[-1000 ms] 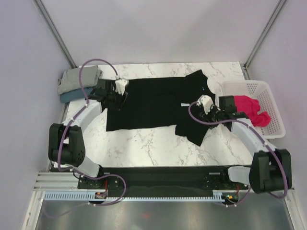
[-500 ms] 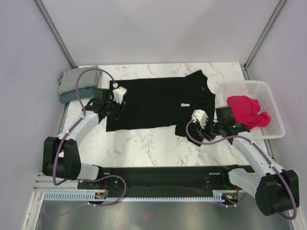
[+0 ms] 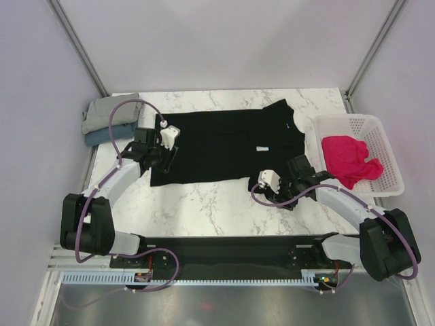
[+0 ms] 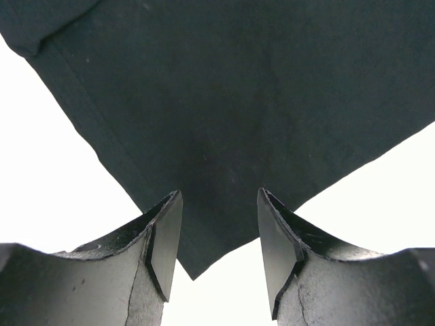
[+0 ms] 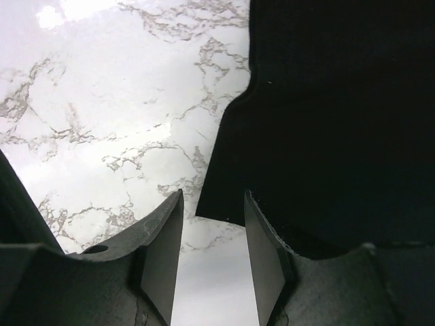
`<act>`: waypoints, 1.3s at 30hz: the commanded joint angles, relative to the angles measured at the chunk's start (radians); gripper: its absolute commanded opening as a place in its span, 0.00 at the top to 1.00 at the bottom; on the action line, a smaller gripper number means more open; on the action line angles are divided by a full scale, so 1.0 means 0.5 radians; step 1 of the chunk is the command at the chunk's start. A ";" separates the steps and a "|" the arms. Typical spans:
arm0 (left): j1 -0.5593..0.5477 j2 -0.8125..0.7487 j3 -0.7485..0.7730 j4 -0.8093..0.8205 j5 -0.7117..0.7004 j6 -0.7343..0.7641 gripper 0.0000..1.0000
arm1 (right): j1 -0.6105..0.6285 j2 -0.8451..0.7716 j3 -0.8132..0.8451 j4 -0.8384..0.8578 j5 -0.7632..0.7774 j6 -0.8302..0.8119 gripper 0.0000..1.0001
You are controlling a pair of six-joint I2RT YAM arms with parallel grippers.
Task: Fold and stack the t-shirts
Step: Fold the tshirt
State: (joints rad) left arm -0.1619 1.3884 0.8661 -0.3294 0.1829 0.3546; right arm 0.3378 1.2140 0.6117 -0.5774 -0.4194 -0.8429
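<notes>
Black cotton t-shirt (image 3: 224, 146) lay flat, long axis toward the white plastic mesh basket (image 3: 348, 117). The half-open, empty left gripper (image 4: 214, 251) and right gripper (image 5: 211, 238) framed its near corners, the right nearer the basket.

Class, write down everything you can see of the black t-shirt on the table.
The black t-shirt is plain, soft-looking dark cloth with a small white tag. It lies spread flat, lengthwise across the marble table, one sleeve pointing to the far edge. The left end effector and the right end effector each stand open over a corner of it; contact is unclear.
</notes>
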 commanded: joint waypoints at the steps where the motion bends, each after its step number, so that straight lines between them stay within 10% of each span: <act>1: 0.005 -0.068 -0.014 0.082 -0.034 0.000 0.44 | 0.067 0.057 -0.002 0.023 0.059 -0.069 0.51; 15: 0.005 -0.006 -0.020 0.082 -0.084 0.036 0.44 | 0.082 0.186 -0.085 0.121 0.262 -0.118 0.52; 26: 0.029 -0.068 -0.094 -0.151 -0.206 0.095 0.42 | 0.079 0.293 -0.030 0.115 0.253 -0.091 1.00; 39: 0.177 -0.332 -0.352 -0.292 -0.231 0.239 0.46 | 0.079 0.085 0.114 -0.011 0.204 0.011 1.00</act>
State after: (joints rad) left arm -0.0761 1.2312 0.7021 -0.4698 0.0795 0.4164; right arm 0.3767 1.2724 0.6319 -0.5716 -0.3218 -0.8490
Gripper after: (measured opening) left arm 0.550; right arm 0.011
